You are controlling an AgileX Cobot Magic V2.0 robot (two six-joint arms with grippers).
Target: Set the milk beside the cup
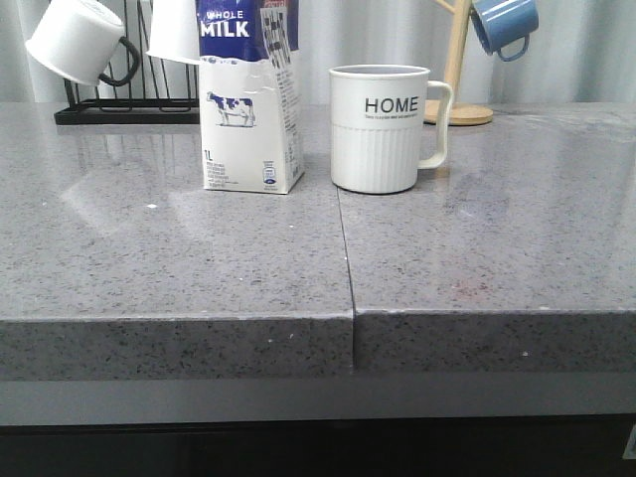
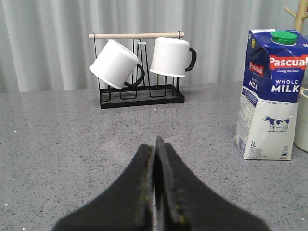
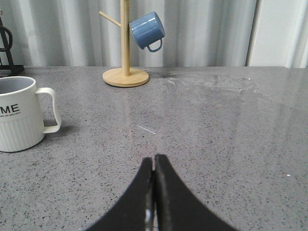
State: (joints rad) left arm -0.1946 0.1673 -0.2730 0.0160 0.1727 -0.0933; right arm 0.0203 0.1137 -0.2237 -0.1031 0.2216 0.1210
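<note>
Standing upright, the milk (image 1: 250, 109) sits just beside the cup (image 1: 383, 129).

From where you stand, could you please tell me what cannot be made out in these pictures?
- Milk: top cut off by the front view's upper edge; its small print is too small to read.
- Cup: inside hidden by its wall in the front view; cut off at the edge in both wrist views.
- Blue mug: partly cut off in the front view.
- Left gripper and right gripper: absent from the front view.
</note>
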